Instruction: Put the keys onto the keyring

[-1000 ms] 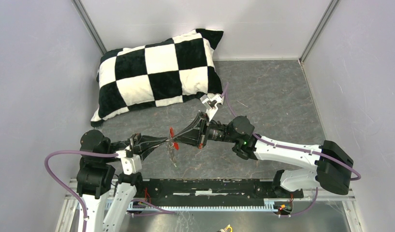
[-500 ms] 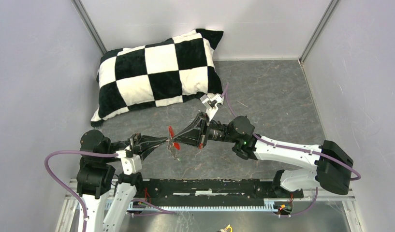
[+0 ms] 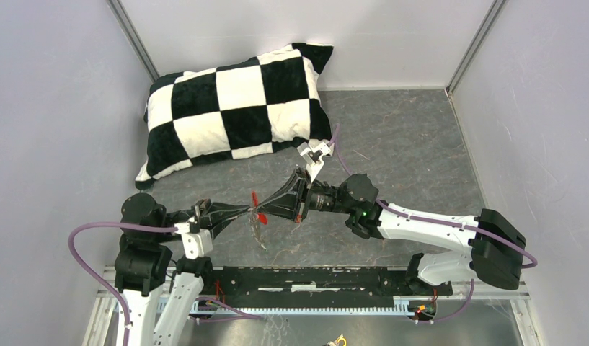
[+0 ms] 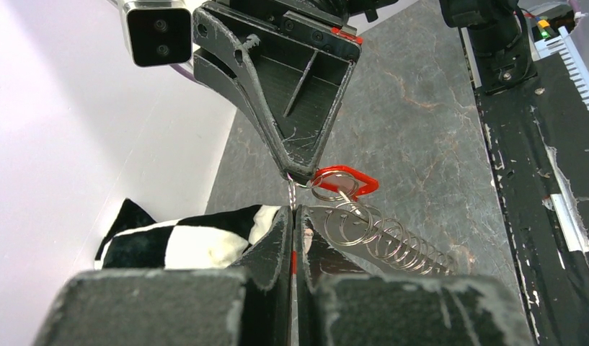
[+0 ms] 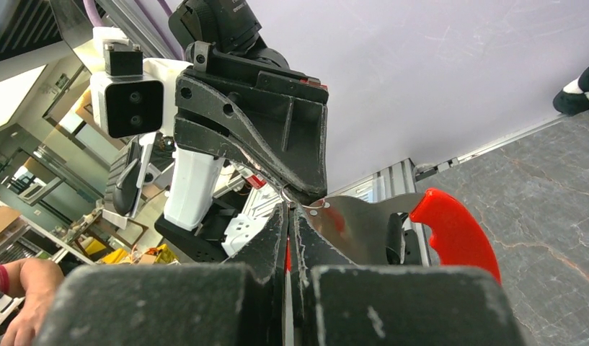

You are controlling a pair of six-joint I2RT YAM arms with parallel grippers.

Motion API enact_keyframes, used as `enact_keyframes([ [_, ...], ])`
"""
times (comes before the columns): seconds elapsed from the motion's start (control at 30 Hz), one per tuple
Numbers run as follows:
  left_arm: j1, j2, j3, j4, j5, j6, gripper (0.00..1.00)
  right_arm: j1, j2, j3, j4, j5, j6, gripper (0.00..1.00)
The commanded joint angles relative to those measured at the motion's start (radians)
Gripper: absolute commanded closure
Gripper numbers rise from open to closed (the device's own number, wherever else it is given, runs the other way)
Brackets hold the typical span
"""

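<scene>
Moved: right gripper (image 3: 268,209) marginally leftward. Keyring (image 4: 369,184): light, springy, slippery; both grippers (image 4: 293,213) pinch its wire.

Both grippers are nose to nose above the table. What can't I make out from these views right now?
- Green-headed key: shows in no view.
- What the left gripper and right gripper pinch: hidden where their jaws meet in both wrist views, too small in the top view.
- Lower end of the keyring's coil: blurred against the left gripper's own finger, left wrist view.

No legible txt or labels.
</scene>
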Motion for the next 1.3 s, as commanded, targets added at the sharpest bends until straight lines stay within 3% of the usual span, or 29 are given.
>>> enact_keyframes([
  [0.0, 0.006, -0.005, -0.008, 0.004, -0.025, 0.006, 0.98, 0.009, -0.006, 0.043, 0.042, 0.029, -0.028, 1.0],
  [0.17, 0.006, -0.004, -0.019, 0.006, -0.05, 0.005, 0.98, 0.014, -0.015, 0.055, -0.005, 0.042, -0.061, 1.0],
  [0.3, 0.006, 0.015, 0.0, -0.103, -0.067, 0.123, 0.98, 0.025, -0.021, 0.079, -0.08, 0.066, -0.112, 0.99],
  [0.57, 0.006, 0.024, -0.012, -0.117, -0.131, 0.128, 0.98, 0.057, -0.022, 0.143, -0.23, 0.134, -0.198, 1.0],
  [1.27, 0.006, 0.132, -0.015, -0.119, -0.213, -0.042, 0.98, 0.125, 0.064, 0.404, -0.664, 0.359, -0.387, 1.0],
])
